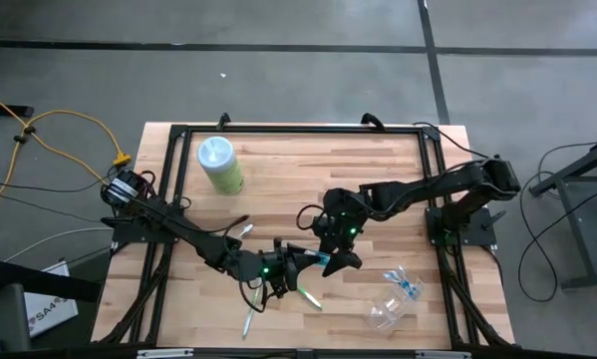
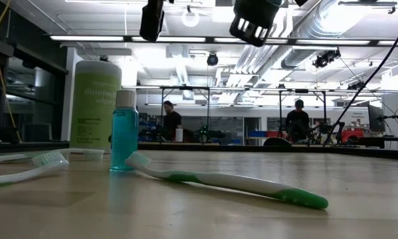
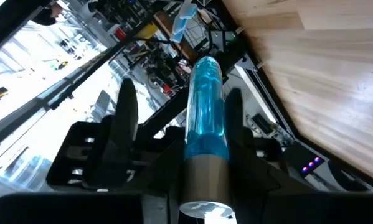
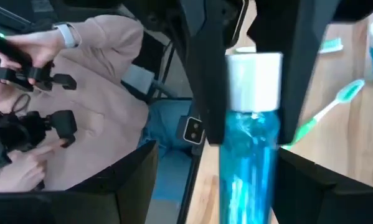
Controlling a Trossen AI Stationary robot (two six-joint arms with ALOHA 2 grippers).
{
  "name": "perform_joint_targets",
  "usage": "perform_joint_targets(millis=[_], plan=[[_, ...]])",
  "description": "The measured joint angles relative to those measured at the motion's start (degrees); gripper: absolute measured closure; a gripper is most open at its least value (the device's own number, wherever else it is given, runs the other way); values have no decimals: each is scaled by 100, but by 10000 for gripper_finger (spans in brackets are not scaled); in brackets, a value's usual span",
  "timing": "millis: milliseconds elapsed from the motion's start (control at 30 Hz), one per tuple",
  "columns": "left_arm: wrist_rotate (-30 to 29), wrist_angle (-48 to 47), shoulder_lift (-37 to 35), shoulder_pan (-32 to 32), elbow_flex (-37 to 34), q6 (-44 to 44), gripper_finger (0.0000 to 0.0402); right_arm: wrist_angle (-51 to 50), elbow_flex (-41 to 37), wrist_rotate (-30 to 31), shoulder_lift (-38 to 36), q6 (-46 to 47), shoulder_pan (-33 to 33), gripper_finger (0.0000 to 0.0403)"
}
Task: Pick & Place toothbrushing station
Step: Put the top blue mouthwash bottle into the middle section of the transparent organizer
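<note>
The small blue tube (image 3: 205, 118) is off the table, lying lengthwise between the fingers of the left gripper (image 1: 286, 265), white cap toward that gripper's palm and clear blue body pointing out. The left claw is partly closed and clamped on the tube. Facing it nose to nose is the right gripper (image 1: 338, 249). Its claw is spread wide, with its fingers on either side of the tube's free end and apart from it, so only the left arm carries the tube. This looks like a hand-over above the front middle of the wooden table (image 1: 378, 170).

Below and toward the front lies a green-and-white toothbrush (image 2: 238, 182). The clear cup (image 1: 390, 311) lies on its side well to the right, and the pale-green canister (image 1: 219, 165) stands far back on the left. The low view also shows a small blue white-capped bottle (image 2: 124, 129) standing on the table; I cannot tell how it relates to the held one.

The main risk is timing. If the left claw lets go before the right has closed, the tube drops and can roll among the brushes. The body is round and smooth, so a pinch near its very end could squirt it out sideways. A push along its length could jam the cap deeper into the left gripper.
</note>
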Motion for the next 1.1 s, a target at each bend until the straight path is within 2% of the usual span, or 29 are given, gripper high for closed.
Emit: perform_joint_targets(millis=[233,467,767,1000,1100], plan=[[-36,-53,-2,11,0,-179,312,-556,-9,156,18,47,52,149],[-166,-168,-2,-4,0,-348,312,-643,-11,164,23,25,57,149],[-263,-181,-2,-131,0,-369,312,-625,-11,95,23,-93,52,149],[-235,-132,-7,-151,2,-489,312,-85,-11,-303,23,-144,48,149],[-218,-135,-11,-149,7,-470,312,-128,-11,-297,23,-109,48,149]])
